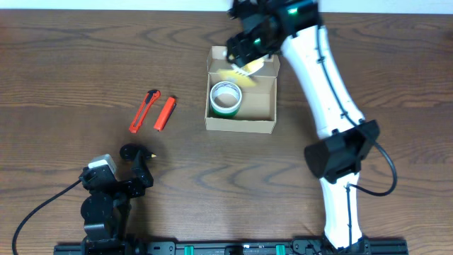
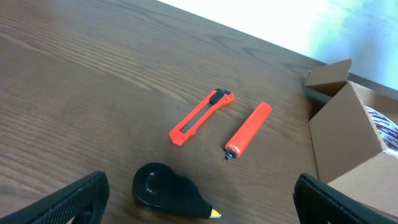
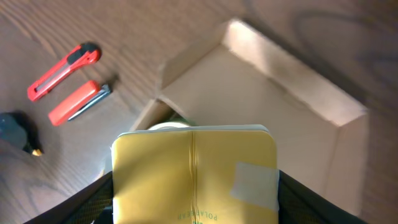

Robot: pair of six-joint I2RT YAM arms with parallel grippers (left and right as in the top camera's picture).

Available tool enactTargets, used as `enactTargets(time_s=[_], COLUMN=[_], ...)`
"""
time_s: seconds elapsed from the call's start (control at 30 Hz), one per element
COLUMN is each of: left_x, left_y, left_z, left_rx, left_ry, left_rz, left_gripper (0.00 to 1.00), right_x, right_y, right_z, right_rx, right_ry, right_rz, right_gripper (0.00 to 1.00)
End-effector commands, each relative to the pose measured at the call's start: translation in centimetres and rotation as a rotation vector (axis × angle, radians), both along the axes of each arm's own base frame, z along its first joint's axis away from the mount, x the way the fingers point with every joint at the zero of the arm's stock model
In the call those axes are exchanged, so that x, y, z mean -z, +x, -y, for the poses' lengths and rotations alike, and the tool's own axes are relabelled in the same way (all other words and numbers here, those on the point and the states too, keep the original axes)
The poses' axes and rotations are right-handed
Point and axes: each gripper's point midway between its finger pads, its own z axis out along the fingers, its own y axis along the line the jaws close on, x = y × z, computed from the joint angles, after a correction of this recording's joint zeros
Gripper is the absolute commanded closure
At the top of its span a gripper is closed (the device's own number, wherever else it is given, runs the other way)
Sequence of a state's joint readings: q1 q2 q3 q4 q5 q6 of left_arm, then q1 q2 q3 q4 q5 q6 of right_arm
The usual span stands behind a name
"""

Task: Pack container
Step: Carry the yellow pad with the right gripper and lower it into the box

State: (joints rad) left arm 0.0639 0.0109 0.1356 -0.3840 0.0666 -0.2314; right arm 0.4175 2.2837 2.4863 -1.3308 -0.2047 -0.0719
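Clearly the step in hand is lowering the yellow notepad (image 3: 193, 177) into the container (image 1: 258, 106). The box sits open on the table (image 1: 71, 57), a little far of the middle, with its flap folded back on the far side. A tape roll (image 1: 226, 98) fills the left half, so the pad is best brought down over the bare right half or laid flat across the roll. It should be kept off the cardboard walls and let go only once low inside.

The right tool (image 1: 245, 58) is opening around the pad. Its arm reaches from the near right up over the box's far edge, wrist pitched down. The left tool (image 1: 139, 168) rests near left, fingers spread and empty. A black dispenser (image 2: 166, 190) lies just far of it, with a red cutter (image 2: 200, 115) and a red stapler (image 2: 247, 129) farther on.
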Motion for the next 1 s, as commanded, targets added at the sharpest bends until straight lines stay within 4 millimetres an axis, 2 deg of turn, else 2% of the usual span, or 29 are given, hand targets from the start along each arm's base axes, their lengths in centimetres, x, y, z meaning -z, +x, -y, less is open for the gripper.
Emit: enactTargets(time_s=[0.0,0.13,0.2,0.43,0.6,0.83,0.97], left_x=[0.9,0.9,0.9,0.9,0.9,0.9,0.9], left_y=[0.0,0.0,0.0,0.0,0.0,0.0,0.0], left_z=[-0.3,-0.3,-0.3,-0.3,-0.3,-0.3,-0.3], left_rx=[-0.013,-0.013,-0.013,-0.013,-0.013,-0.013,-0.013], left_ry=[0.018,0.018,0.018,0.018,0.018,0.018,0.018], left_rz=[-0.016,-0.016,-0.016,-0.016,-0.016,-0.016,-0.016], left_gripper=[0.05,0.05,0.05,0.05,0.05,0.05,0.05], right_x=[-0.1,0.2,0.5,-0.4,-0.5,2.6,3.6], right_y=[-0.4,-1.6,-1.7,0.2,0.7,1.2,1.4], right_z=[0.1,-0.9,-0.7,3.1,3.6,3.2,3.1], right_rx=[0.092,0.122,0.169,0.387,0.443,0.453,0.462], right_ry=[-0.129,-0.175,-0.208,-0.373,-0.379,-0.390,-0.389], right_rz=[0.046,0.042,0.048,0.181,0.203,0.188,0.185], right_gripper=[0.28,0.28,0.29,0.30,0.34,0.34,0.34])
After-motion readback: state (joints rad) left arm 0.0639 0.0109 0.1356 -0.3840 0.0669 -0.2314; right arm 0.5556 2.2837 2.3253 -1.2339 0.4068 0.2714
